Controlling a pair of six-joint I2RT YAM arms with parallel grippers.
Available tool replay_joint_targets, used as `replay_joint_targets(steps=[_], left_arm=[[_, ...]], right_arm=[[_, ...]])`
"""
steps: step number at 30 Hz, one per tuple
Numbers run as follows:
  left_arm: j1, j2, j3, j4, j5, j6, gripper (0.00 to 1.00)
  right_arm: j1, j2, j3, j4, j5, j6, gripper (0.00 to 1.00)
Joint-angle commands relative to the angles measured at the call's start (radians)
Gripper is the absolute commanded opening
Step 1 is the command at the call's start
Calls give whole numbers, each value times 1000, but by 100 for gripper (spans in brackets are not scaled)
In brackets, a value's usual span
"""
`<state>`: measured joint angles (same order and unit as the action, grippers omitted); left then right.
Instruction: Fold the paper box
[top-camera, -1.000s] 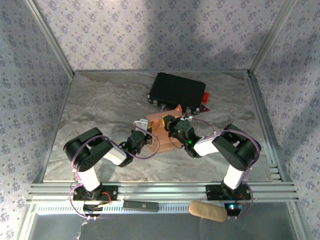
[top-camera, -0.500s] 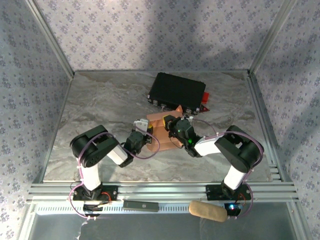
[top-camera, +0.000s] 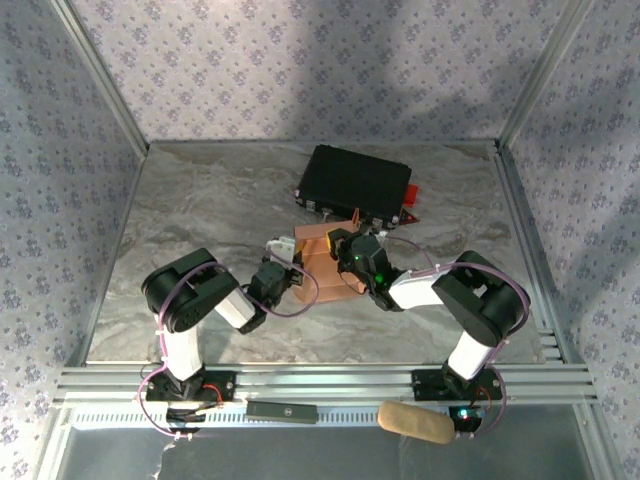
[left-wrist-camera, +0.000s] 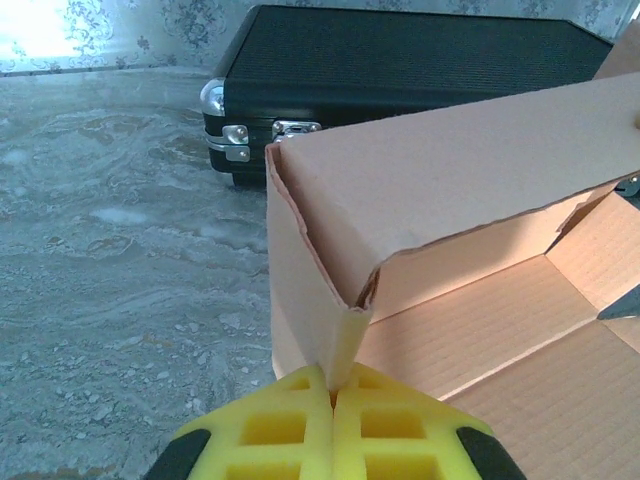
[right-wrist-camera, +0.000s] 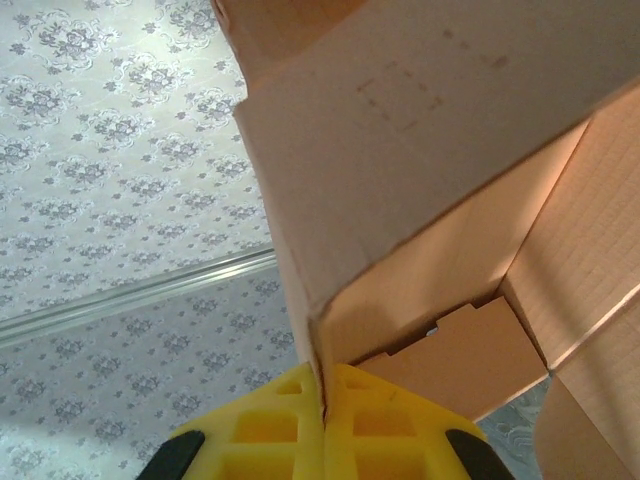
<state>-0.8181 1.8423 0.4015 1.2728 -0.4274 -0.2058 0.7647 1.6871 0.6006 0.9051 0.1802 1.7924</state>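
Where the arms meet over the middle of the table, left gripper pinches tight on a corner edge of the paper box | right gripper clamps another wall edge | box half-formed, top open | black latched case just behind it

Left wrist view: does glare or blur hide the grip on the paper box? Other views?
Left wrist: blown-out patch top left on the wallpaper, clear of the paper box; left gripper pinching its edge reads sharp. Right wrist: no glare on the box, wallpaper behind slightly soft, right gripper clear. Top external: broad soft shadows on the wallpaper; box small, partly covered by both grippers.
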Motion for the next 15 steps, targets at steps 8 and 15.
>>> replay_joint_targets(steps=[8, 15], left_arm=[[-34, -129, 109, -205, -111, -26, 0], [-56, -273, 180, -633, -294, -188, 0]], right_arm=[[10, -43, 23, -208, -25, -3, 18], [29, -270, 57, -454, 38, -138, 65]])
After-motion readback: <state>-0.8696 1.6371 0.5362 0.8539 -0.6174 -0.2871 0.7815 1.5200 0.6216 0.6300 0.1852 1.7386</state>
